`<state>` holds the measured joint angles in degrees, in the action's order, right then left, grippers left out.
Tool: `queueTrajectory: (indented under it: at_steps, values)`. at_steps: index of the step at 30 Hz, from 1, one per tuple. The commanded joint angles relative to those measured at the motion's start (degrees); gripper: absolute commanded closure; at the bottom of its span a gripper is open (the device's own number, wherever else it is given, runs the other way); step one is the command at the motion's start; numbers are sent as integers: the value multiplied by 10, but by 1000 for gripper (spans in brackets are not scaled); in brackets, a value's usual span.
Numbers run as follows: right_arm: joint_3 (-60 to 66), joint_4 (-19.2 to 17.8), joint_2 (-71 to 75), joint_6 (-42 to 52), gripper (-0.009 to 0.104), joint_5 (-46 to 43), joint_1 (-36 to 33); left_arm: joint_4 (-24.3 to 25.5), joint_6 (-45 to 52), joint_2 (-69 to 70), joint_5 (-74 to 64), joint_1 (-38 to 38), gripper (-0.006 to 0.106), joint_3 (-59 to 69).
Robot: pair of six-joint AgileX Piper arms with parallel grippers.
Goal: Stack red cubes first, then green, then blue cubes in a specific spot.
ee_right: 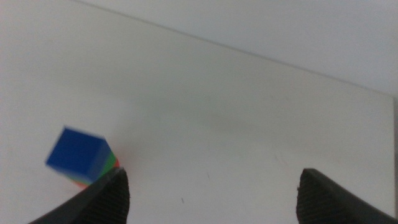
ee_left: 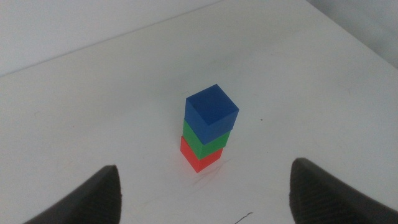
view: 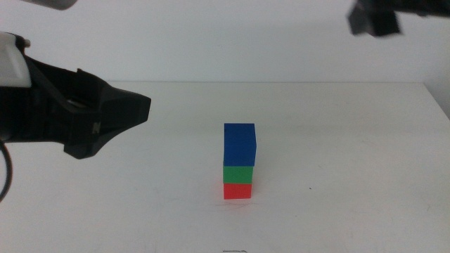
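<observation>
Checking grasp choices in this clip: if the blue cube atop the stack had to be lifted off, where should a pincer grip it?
Grip the small matte deep-blue cube on two opposite vertical faces, coming straight down. It sits topmost, over the green cube and red cube, so a sideways approach would likely topple them.

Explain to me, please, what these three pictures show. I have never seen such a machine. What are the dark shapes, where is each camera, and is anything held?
This is a robot with two arms at a white table. Each arm ends in a pincer of two dark jaws. The middle view looks down over the table from the front. There, the left pincer comes in from the left, raised and away from the cubes, and the right pincer is high in the top right corner. The other two pictures come from cameras on each wrist, so the dark shapes at their lower edge are that pincer's own jaws. Both stand wide open and hold nothing. On the table stands one tower: red cube lowest, green cube on it, blue cube on top.
</observation>
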<state>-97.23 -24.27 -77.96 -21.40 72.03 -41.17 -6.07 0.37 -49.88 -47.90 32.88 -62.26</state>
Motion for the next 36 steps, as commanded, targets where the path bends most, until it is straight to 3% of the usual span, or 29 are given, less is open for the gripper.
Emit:
queueTrajectory:
  at_steps: [1, 11, 24, 29, 36]
  values:
    - [31, -18, 56, 5, 24, -15, 3, -6, -1, 4, 40, 0, 9, -14]
    - [246, 60, 259, 33, 24, -188, 3, -5, -1, 0, 40, 0, 9, -14]
    - [327, 89, 341, 19, 24, -322, 3, -5, -1, 0, 40, 0, 9, -14]
    - [337, 72, 335, 19, 26, -370, 3, -5, -1, 0, 40, 0, 9, -14]
    - [338, 59, 330, 19, 28, -364, 3, -5, -1, 0, 40, 0, 9, -14]
